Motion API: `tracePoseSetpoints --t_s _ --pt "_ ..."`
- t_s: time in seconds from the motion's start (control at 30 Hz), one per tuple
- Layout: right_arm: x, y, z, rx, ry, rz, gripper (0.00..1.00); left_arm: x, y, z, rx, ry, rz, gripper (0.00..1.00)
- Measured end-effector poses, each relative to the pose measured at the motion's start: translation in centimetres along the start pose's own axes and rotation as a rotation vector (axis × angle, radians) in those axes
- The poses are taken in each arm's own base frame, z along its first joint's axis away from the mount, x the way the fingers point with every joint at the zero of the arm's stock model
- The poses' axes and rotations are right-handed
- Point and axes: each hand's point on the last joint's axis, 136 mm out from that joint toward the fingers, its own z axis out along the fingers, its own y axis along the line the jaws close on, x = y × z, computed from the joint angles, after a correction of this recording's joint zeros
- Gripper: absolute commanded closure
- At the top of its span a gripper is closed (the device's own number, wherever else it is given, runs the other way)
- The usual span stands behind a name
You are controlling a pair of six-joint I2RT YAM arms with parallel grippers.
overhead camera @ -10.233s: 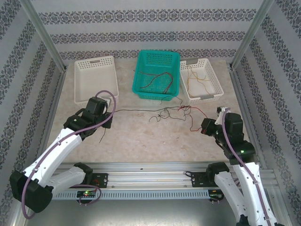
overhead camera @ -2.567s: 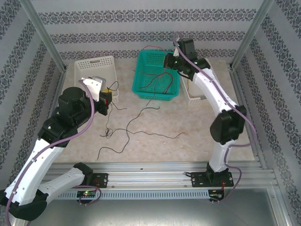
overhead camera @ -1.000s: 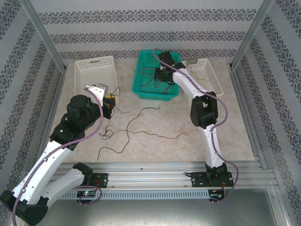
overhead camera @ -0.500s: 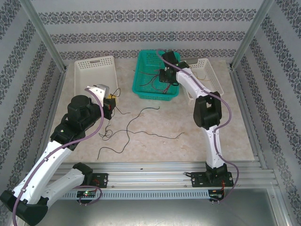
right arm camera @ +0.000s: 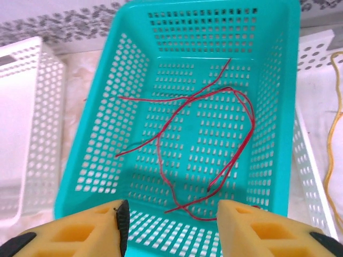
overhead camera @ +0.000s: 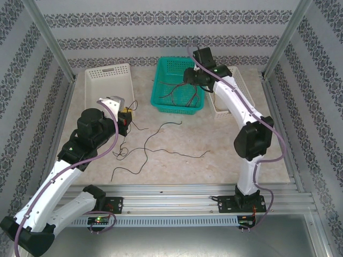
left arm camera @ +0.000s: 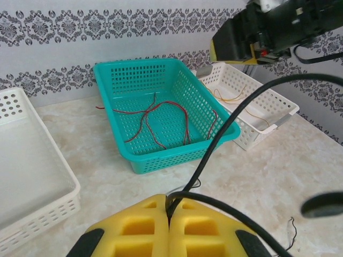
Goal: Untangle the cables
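Red cables [right arm camera: 182, 144] lay in loose loops on the floor of the teal basket [right arm camera: 102, 150]. Black cables [overhead camera: 161, 151] were strewn across the table [overhead camera: 214, 171] in front of it, and yellow cables [left arm camera: 236, 97] sat in the white basket [left arm camera: 278, 107] to its right. The right gripper [right arm camera: 169, 227] hung over the teal basket's right side, arm stretched far forward, jaws apart and empty. The left gripper [left arm camera: 169, 217], left of and nearer than that basket, clamped one of the black cables.

My right gripper [right arm camera: 169, 227] has matt yellow rubbery pads [right arm camera: 75, 233]. Teal basket [right arm camera: 96, 134]: perforated plastic w/ slight sheen; white basket [overhead camera: 107, 91] same. Red cables [right arm camera: 159, 138] thin, smooth-coated; black cable [left arm camera: 230, 115] smooth, approx. matt. Tabletop [overhead camera: 209, 128] polished marble-look. Frame rail [overhead camera: 171, 194] bare metal.
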Motion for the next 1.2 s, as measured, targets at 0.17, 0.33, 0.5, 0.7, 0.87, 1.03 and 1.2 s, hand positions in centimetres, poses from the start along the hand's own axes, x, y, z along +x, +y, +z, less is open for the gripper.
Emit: tracePoseSetpoints --t_s 0.17,0.33,0.5,0.7,0.87,1.03,1.2 --pt "4.9 3.4 -3.3 -0.179 0.045 -0.081 0.44 0.0 0.0 0.0 0.0 0.0 -0.001 1.0" --pt "14.2 8.9 -6.3 -0.44 0.103 -0.217 0.39 -0.4 0.0 -0.2 0.001 -0.013 -0.027 1.0" --pt "22.6 11.7 -5.9 -0.597 0.175 -0.309 0.37 -3.0 -0.7 -1.1 0.033 -0.075 -0.104 1.0" --pt "26.9 14.3 -4.6 -0.721 0.135 -0.347 0.34 -7.7 -1.7 -2.9 0.09 -0.194 -0.256 1.0" --pt "28.3 17.4 -4.9 -0.829 0.043 -0.406 0.31 -12.1 -2.4 -4.9 0.137 -0.29 -0.361 1.0" --pt "29.5 19.4 -4.8 -0.864 -0.056 -0.489 0.26 -14.3 -2.8 -6.0 0.166 -0.332 -0.435 1.0" --pt "30.3 19.5 -2.9 -0.787 -0.13 -0.558 0.26 -14.2 -2.7 -5.4 0.169 -0.315 -0.485 1.0"
